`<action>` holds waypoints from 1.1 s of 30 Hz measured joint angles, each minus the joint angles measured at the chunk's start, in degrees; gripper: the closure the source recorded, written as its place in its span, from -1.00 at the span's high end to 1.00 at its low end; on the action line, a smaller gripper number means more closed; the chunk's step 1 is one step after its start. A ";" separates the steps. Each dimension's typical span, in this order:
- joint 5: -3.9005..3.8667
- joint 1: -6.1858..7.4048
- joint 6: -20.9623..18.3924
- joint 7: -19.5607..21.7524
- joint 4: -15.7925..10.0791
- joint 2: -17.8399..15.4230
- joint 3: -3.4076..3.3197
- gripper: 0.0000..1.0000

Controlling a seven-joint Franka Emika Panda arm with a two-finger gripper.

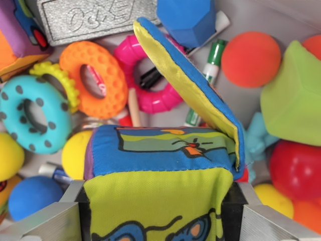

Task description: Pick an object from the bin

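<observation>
Gripping: gripper (159,213) jaws are clamping the cloth cube (158,170).
Flap: its flap (185,85) is running 11-to-5 o'clock.
Room: toys are crowding every edge.

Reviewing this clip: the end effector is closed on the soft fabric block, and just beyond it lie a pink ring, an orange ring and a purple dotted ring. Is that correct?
Not quite. The wrist view shows the dotted ring is teal with dark dots, not purple. The rest holds: the end effector grips the fabric block, with the pink ring and orange ring beyond it.
</observation>
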 joint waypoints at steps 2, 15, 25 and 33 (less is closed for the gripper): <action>0.02 0.00 -1.23 -0.02 0.52 -0.68 0.00 -1.00; 0.15 0.00 -8.54 -0.15 4.11 -4.35 0.01 -1.00; 0.21 0.00 -13.33 -0.22 7.12 -6.11 0.01 -1.00; 0.23 0.00 -16.90 -0.26 9.72 -7.09 0.01 -1.00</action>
